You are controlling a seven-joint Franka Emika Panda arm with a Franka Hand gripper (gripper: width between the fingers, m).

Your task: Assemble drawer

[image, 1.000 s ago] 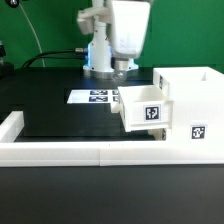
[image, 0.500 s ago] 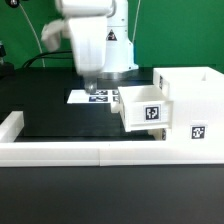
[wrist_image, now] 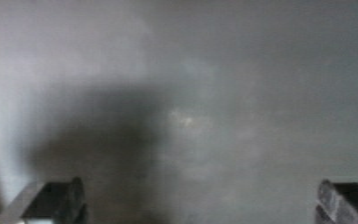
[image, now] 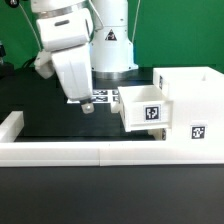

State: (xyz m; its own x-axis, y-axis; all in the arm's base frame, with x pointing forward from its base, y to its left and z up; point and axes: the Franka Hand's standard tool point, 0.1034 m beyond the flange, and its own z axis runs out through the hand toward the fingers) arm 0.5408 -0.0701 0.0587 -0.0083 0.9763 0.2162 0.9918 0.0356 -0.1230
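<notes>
The drawer's white housing stands at the exterior view's right, with a tag on its front. One white tray with a tag on its face sticks out of the housing's left side. A second tray is shut below it. My gripper hangs low to the left of the tray, apart from it, over the black tabletop by the marker board. In the wrist view my gripper is open: the fingertips show only at the two lower corners, with blurred grey and nothing held between them.
The marker board lies on the black tabletop behind my gripper, partly hidden by it. A low white rail edges the table's front and turns up at the left. The robot base stands behind.
The arm has swung toward the exterior view's left and come down, so the gripper now hangs by the marker board. The tray and housing have not moved.
</notes>
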